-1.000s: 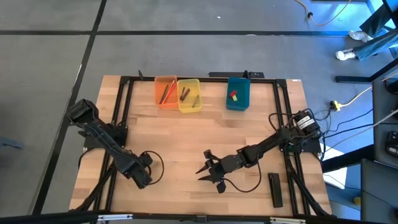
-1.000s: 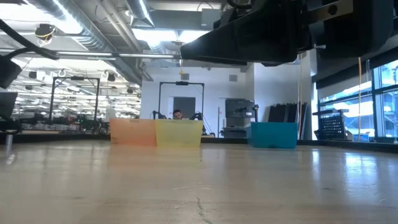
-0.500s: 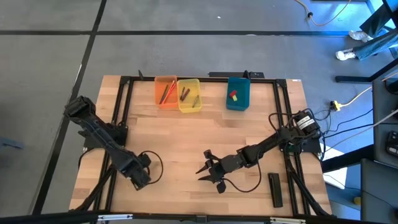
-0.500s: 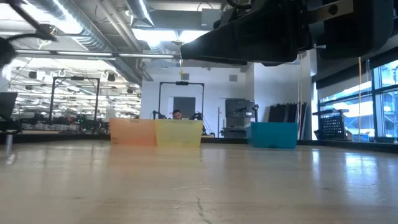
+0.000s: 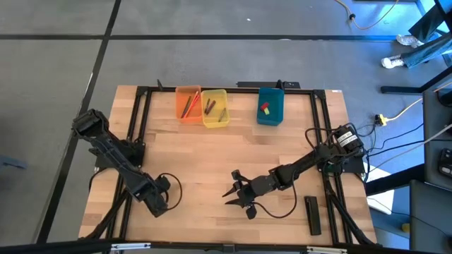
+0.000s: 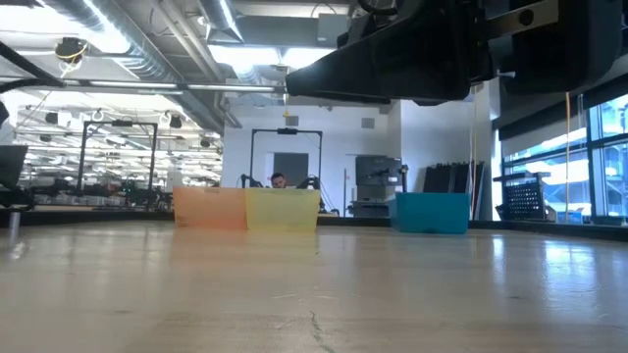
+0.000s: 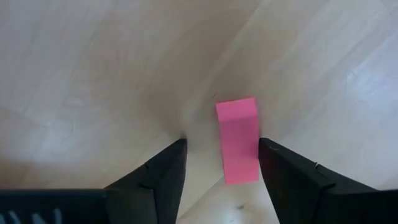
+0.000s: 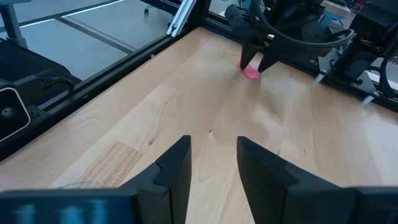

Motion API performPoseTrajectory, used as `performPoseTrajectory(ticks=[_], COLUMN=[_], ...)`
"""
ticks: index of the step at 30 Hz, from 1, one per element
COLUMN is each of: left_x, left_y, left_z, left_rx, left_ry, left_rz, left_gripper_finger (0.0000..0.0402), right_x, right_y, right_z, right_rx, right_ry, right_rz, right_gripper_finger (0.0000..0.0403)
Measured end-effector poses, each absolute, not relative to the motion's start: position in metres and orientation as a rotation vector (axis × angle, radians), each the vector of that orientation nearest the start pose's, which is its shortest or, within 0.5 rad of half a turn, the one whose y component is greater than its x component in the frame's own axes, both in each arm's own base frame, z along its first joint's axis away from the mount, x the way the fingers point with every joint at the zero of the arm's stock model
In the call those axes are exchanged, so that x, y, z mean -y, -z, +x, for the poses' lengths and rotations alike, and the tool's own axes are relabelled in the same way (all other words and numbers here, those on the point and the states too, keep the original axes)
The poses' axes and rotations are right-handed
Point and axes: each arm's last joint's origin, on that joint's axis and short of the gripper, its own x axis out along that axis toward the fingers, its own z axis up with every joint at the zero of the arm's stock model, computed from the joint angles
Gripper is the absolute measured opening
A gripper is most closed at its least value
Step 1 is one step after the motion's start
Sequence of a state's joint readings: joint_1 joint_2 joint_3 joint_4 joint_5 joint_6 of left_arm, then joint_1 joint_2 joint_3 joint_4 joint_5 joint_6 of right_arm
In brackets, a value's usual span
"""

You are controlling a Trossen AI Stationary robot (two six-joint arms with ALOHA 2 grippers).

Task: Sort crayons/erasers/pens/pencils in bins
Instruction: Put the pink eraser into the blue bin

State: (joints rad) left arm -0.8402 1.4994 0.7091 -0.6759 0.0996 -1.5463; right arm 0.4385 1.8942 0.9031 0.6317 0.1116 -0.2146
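One pink eraser (image 7: 237, 140) sits between the open left claw (image 7: 221, 163), hidden from overhead.

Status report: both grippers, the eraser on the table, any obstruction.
Left gripper open, fingers straddling pink eraser, not closed on it. Right gripper open, empty, mid-table. Teal bin holds erasers. Nothing in the way.

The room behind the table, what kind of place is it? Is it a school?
Probably not a school; it looks like a robot lab or workshop. The ceiling has bare pipes and ducts, black metal frames like this one stand farther back, and two robot arms are bolted to a wooden table.
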Motion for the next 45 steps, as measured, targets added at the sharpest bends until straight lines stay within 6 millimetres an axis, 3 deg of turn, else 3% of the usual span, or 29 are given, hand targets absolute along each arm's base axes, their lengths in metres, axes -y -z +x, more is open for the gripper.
performPoseTrajectory(ticks=[7, 21, 31, 45], left_x=[0.168, 0.165, 0.164, 0.164], left_y=[-0.134, -0.136, -0.138, -0.177], left_z=[0.146, 0.150, 0.153, 0.201], left_rx=[-1.561, -1.525, -1.476, -1.259], left_ry=[-0.442, -0.493, -0.497, -0.328], left_rz=[-0.688, -0.673, -0.634, -0.533], left_gripper_finger=[0.0191, 0.0110, 0.0099, 0.0098], right_x=[-0.158, -0.158, -0.158, -0.155], right_y=[-0.148, -0.148, -0.148, -0.149], right_z=[0.344, 0.344, 0.344, 0.346], right_rx=[-0.312, -0.311, -0.311, -0.299], right_ry=[-0.360, -0.360, -0.360, -0.350], right_rz=[-0.309, -0.310, -0.311, -0.309], right_gripper_finger=[0.0131, 0.0131, 0.0131, 0.0131])
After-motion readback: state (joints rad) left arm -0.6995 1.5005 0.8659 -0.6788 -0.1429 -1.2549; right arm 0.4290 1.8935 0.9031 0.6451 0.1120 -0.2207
